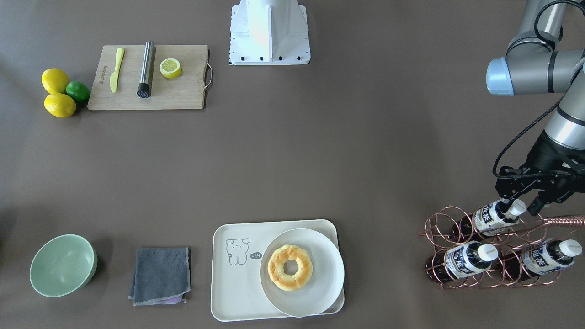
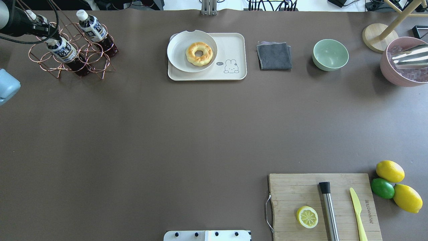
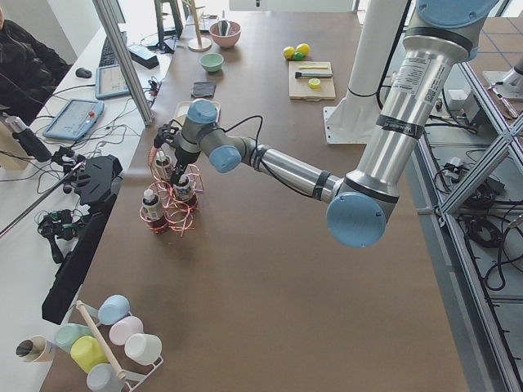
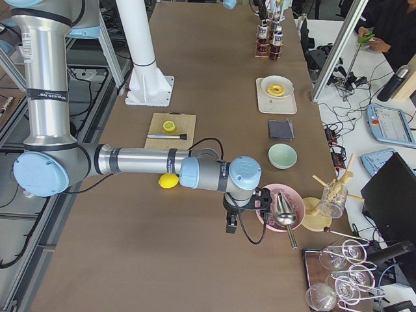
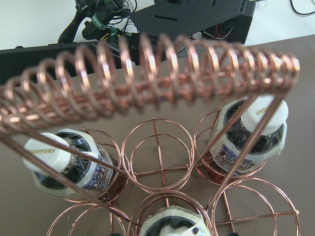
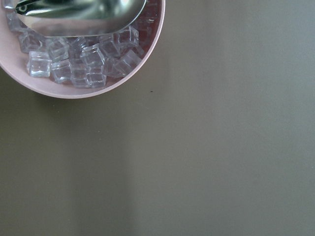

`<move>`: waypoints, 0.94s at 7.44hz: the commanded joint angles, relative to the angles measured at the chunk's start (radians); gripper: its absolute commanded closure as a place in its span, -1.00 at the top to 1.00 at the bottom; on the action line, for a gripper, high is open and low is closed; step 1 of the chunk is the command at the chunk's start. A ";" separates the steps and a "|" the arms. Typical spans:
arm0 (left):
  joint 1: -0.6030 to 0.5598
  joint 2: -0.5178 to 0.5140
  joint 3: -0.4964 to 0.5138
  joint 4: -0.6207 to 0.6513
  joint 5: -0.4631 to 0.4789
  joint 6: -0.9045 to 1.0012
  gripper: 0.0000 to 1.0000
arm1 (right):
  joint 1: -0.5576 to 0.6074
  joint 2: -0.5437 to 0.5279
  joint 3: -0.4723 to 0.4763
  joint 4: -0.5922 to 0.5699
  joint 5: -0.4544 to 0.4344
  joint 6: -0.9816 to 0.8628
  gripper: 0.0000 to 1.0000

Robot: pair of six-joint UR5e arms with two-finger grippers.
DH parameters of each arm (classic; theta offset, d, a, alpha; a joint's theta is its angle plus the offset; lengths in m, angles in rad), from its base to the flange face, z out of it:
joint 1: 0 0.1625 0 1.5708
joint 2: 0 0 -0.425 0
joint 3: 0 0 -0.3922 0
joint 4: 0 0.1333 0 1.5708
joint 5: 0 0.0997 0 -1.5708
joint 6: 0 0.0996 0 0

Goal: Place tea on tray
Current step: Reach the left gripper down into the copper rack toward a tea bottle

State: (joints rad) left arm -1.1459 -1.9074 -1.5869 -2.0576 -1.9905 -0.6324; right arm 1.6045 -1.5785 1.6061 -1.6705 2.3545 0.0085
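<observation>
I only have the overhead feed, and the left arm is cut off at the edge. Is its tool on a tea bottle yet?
Observer: Not gripping. In the front view the left tool is open, astride the cap of the top bottle in the rack.
Operator: Anything in its way?
Observer: In the left wrist view the rack's coiled handle spans the frame close to the camera, above the rings.
Operator: And the right arm?
Observer: The right side view shows the right tool beside the pink bowl. It is open.
</observation>
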 commanded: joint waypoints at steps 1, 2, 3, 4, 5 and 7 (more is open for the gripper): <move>0.000 0.001 0.001 -0.001 0.001 -0.001 -1.00 | 0.000 0.000 -0.002 0.000 -0.001 -0.001 1.00; -0.005 -0.005 -0.001 0.002 -0.002 0.000 -1.00 | 0.000 -0.001 -0.002 0.000 -0.001 -0.001 1.00; -0.023 -0.015 -0.004 0.020 -0.057 0.002 -1.00 | 0.000 -0.003 -0.003 0.000 -0.001 -0.001 1.00; -0.073 -0.034 -0.007 0.051 -0.141 0.003 -1.00 | 0.000 -0.005 -0.003 0.000 -0.001 -0.001 1.00; -0.110 -0.039 -0.022 0.089 -0.189 0.014 -1.00 | 0.000 -0.006 -0.003 0.000 -0.001 -0.001 1.00; -0.138 -0.048 -0.079 0.167 -0.191 0.040 -1.00 | 0.000 -0.008 -0.003 0.000 -0.001 -0.001 1.00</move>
State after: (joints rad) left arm -1.2533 -1.9453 -1.6227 -1.9576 -2.1655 -0.6184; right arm 1.6045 -1.5849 1.6030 -1.6705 2.3531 0.0077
